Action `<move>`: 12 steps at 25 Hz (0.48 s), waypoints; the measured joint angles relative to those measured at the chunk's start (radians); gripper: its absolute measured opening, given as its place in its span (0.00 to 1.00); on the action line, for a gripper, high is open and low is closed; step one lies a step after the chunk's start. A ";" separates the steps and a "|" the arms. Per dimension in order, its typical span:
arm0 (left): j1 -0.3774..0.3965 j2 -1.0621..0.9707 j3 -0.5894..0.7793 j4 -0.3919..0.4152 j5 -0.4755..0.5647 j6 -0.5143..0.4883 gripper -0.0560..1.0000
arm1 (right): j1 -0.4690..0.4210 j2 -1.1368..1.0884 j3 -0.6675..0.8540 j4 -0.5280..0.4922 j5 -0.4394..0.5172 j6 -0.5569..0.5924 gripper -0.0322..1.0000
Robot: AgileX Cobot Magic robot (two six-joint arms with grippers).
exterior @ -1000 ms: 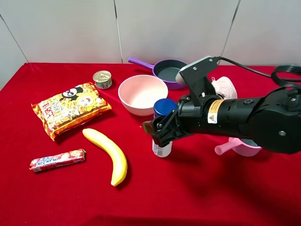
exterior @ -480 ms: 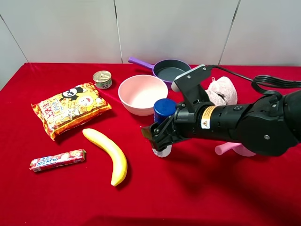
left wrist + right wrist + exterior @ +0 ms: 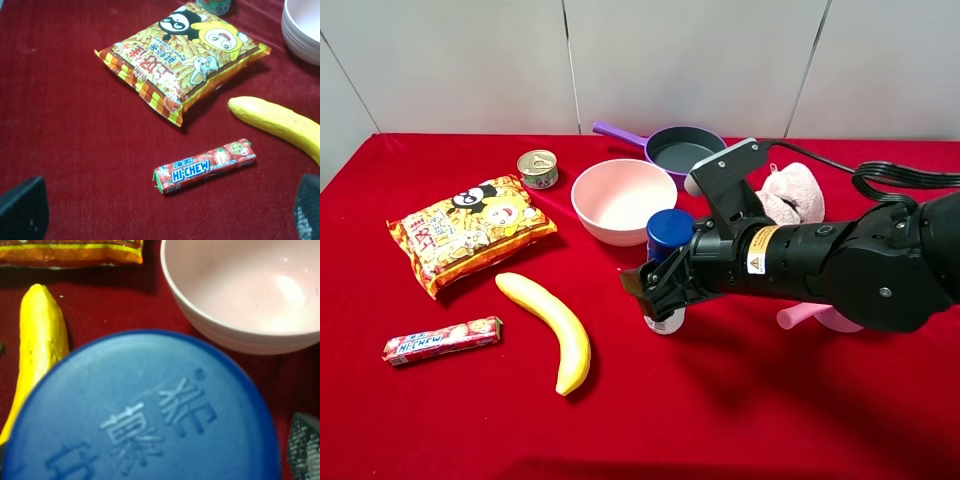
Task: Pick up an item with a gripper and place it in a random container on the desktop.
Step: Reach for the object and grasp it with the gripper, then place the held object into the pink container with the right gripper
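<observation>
The bottle (image 3: 669, 229), with a dark blue cap and a blue-and-white label, stands upright on the red desktop (image 3: 740, 410) in front of the pink bowl. My right gripper (image 3: 655, 285) is around its upper part, one jaw on each side, open. In the right wrist view the cap (image 3: 145, 410) fills the picture and one finger pad (image 3: 305, 442) shows apart from its edge. The small pink cup (image 3: 842, 322) with its handle (image 3: 798, 317) is mostly hidden behind the right arm. My left gripper (image 3: 162, 220) is open and empty on the near side of the candy bar (image 3: 205, 166).
The large pink bowl (image 3: 623, 200) is just behind the bottle, with the purple pan (image 3: 680, 148) and a pink plush (image 3: 790, 192) further back. A tin can (image 3: 537, 168), snack bag (image 3: 470, 232), banana (image 3: 550, 325) and the candy bar (image 3: 442, 340) lie to the left.
My right arm came down, bringing the gripper lower around the bottle and covering more of the pink cup. In the last half second it barely moved.
</observation>
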 joint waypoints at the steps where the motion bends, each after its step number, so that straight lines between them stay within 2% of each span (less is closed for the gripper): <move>1: 0.000 0.000 0.000 0.000 0.000 0.000 0.98 | 0.000 0.000 0.000 0.000 0.000 0.000 0.70; 12: 0.000 0.000 0.000 0.000 0.000 0.000 0.98 | 0.000 0.000 0.000 0.000 0.000 0.023 0.70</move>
